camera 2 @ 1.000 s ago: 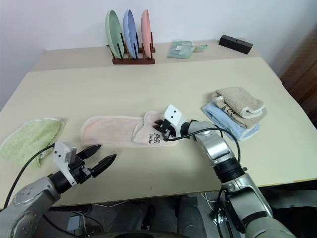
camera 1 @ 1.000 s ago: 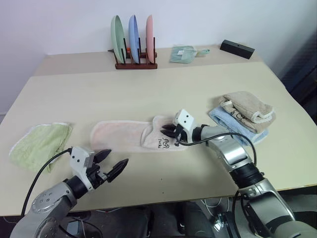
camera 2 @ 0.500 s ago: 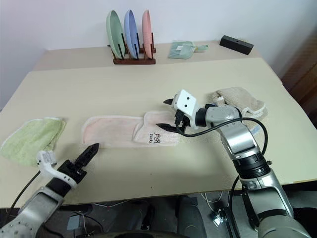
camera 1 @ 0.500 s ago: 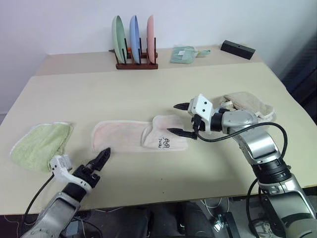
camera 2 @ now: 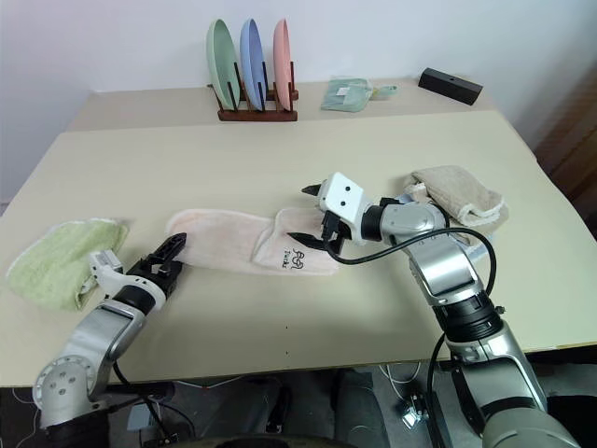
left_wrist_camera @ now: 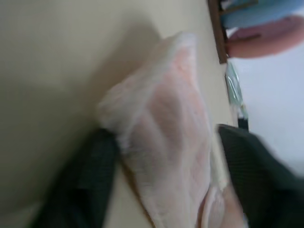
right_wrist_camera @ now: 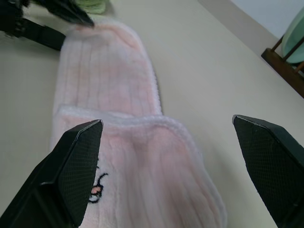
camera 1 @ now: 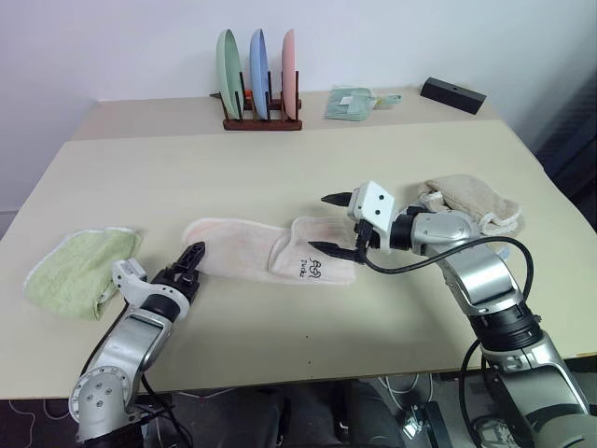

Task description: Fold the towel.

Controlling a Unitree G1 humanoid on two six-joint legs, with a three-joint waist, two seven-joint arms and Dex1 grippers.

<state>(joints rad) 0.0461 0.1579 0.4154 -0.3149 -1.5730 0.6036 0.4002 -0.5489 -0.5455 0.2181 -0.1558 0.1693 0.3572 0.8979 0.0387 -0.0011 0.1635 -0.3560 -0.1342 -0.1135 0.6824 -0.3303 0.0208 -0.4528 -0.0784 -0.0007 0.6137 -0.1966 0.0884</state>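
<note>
Nearest, left gripper (camera 2: 164, 259) straddles the left end of the pale pink terry towel (camera 1: 244, 247), fingers part open, grip unclear. Towel lies mid-table, right end folded over, dark embroidered mark showing. Right gripper (camera 1: 334, 224) hovers above that fold, spread wide, empty. Farther: three upright plates (camera 1: 258, 62).

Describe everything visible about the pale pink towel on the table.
The pale pink terry-cloth towel lies flat and lengthwise on the beige table. Its right end is folded back over itself, showing a small dark embroidered mark. The left end effector straddles its left end; the open right end effector hovers above the folded end.
</note>
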